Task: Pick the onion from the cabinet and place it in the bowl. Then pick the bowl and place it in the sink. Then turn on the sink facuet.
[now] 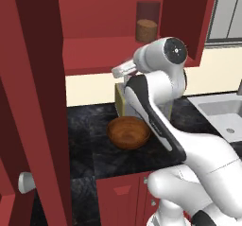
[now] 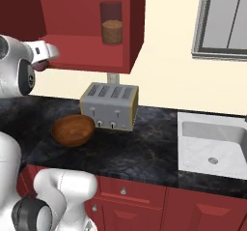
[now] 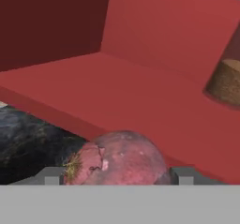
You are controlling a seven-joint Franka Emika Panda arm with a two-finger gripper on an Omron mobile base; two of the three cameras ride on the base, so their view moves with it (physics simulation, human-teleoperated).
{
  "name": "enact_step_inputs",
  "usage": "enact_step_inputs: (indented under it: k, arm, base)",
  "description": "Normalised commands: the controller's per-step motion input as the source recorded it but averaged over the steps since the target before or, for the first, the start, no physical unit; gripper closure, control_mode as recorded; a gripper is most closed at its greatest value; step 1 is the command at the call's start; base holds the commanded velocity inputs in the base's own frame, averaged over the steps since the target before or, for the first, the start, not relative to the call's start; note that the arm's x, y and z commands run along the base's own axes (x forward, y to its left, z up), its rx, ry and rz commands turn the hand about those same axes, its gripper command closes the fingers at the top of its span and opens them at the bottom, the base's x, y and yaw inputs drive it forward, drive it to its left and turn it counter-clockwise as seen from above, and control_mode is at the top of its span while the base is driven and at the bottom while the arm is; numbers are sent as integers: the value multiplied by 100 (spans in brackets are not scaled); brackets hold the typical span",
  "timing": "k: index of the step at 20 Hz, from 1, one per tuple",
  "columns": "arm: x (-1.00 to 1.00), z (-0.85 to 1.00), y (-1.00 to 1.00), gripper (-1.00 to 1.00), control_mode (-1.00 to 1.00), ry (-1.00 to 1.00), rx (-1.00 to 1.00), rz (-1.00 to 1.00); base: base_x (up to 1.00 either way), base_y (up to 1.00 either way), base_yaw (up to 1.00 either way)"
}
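The onion (image 3: 119,160), a dull reddish-pink ball, sits between my gripper's (image 3: 119,177) fingertips (image 3: 51,176), just in front of the cabinet's (image 3: 140,92) lower shelf edge. My gripper (image 2: 44,53) is shut on the onion (image 2: 40,65) and hangs at the cabinet's (image 2: 72,17) open front, above and left of the brown wooden bowl (image 2: 72,129). From the left, the hand (image 1: 123,70) shows above the bowl (image 1: 128,132), which stands on the dark counter. The pale sink (image 2: 212,143) lies to the right.
A clear jar (image 2: 112,29) with brown contents stands on the cabinet shelf, right of my hand. A silver toaster (image 2: 110,105) sits behind the bowl. The open red cabinet door (image 1: 33,102) with its pale knob (image 1: 26,182) hangs at the left. A window (image 2: 226,17) is above the sink.
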Motion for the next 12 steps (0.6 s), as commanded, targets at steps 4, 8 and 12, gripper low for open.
enact_step_inputs:
  k: [4, 8, 12]
  arm:
    - [-91, -24, -59, 100, -100, 6, 0, -11]
    - [-49, -68, -26, 100, -100, 1, 0, -2]
    - [-10, -82, 0, 100, -100, 2, 0, 0]
  base:
    - [0, 0, 0]
    - [0, 0, 0]
    - [0, 0, 0]
